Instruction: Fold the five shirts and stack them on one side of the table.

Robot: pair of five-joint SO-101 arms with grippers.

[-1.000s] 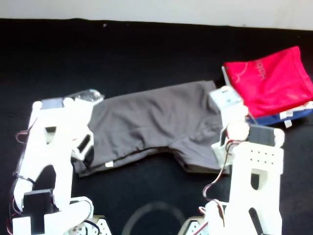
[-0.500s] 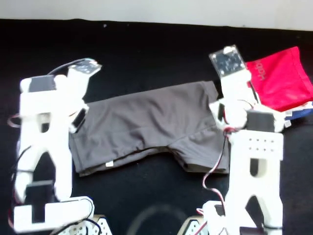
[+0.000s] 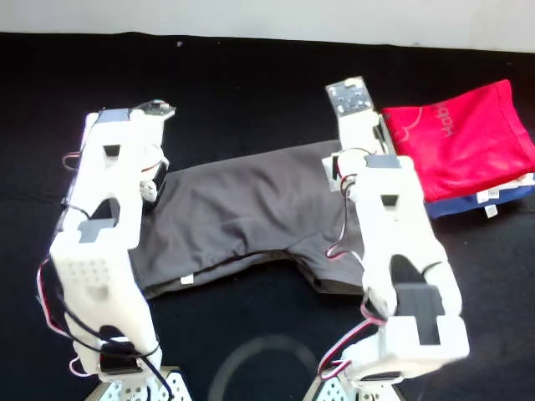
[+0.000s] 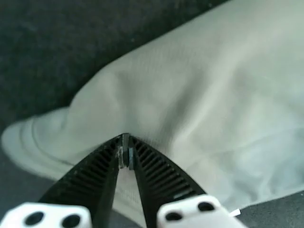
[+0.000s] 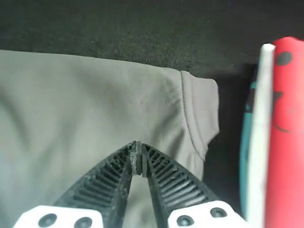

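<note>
one: both claws are shut on the grey shirt (image 3: pixel 251 217); where does it lie?
two: spread across the middle of the desk (image 3: pixel 251 83), wrinkled, not yet a neat packet; the stack (image 3: pixel 451 171) sits at the desk's right side, red shirt (image 3: pixel 460 138) on top, blue shirt (image 3: pixel 472 203) under it; how many lie beneath i cannot tell.
one: so the step in hand is folding the grey one?
two: i judge so; the left claw (image 4: pixel 124 154) is above the shirt's left end, tips pressed together, cloth pinched between them; the right claw (image 5: pixel 137 164) is above the far right corner, near the sleeve (image 5: pixel 199 114), tips likewise together and gripping the cloth.
one: and next?
two: likely each must stay shut on the cloth, and both should carry it over evenly, else the fold goes skew; the right one should mind the stack just beside the sleeve.
</note>
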